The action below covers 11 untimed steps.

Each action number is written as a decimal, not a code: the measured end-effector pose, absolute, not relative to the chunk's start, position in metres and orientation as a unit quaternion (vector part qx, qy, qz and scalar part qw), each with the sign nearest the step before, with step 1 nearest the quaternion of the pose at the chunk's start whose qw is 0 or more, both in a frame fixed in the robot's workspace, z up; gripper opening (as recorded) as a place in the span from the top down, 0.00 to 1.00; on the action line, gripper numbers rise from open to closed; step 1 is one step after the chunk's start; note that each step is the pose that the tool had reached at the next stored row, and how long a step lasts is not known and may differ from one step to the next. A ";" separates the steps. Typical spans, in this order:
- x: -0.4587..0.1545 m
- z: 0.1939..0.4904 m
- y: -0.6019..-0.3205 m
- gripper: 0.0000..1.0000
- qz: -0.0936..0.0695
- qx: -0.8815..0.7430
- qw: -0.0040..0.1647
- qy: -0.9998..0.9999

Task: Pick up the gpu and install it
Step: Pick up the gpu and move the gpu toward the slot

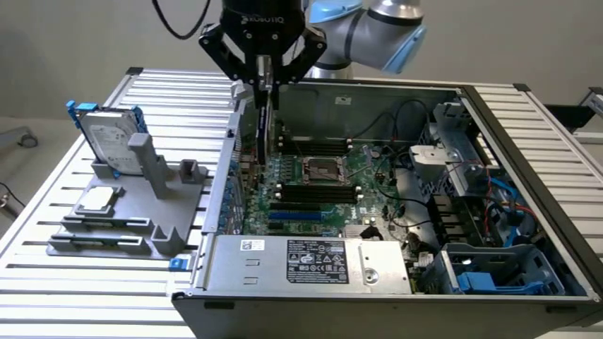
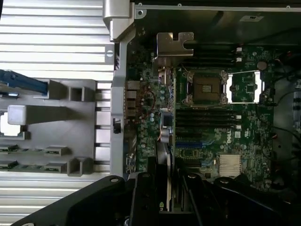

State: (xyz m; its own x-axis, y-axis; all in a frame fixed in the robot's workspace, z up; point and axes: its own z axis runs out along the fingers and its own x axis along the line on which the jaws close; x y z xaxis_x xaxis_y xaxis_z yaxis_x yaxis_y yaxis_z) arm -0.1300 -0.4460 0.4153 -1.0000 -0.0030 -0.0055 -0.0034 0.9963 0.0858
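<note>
Apparently tool (image 1: 265,83) grips gpu (image 1: 263,131), lower edge hidden

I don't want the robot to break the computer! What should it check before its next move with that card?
1. Gripper shut on the gpu: ok.
2. gpu upright, edge downward: ok.
3. gpu over the open computer case, near the motherboard: ok.
4. gpu lined up with its slot: cannot tell.
5. Hard drive apart, on its stand: ok.
</note>
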 end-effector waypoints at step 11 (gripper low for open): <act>-0.080 0.395 -0.446 0.74 0.042 -0.002 0.003 0.999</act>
State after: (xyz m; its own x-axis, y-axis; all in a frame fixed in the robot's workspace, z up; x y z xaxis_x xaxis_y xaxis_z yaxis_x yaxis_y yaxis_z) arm -0.0800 -0.4457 0.3952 -1.0000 -0.0030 -0.0054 -0.0034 0.9964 0.0846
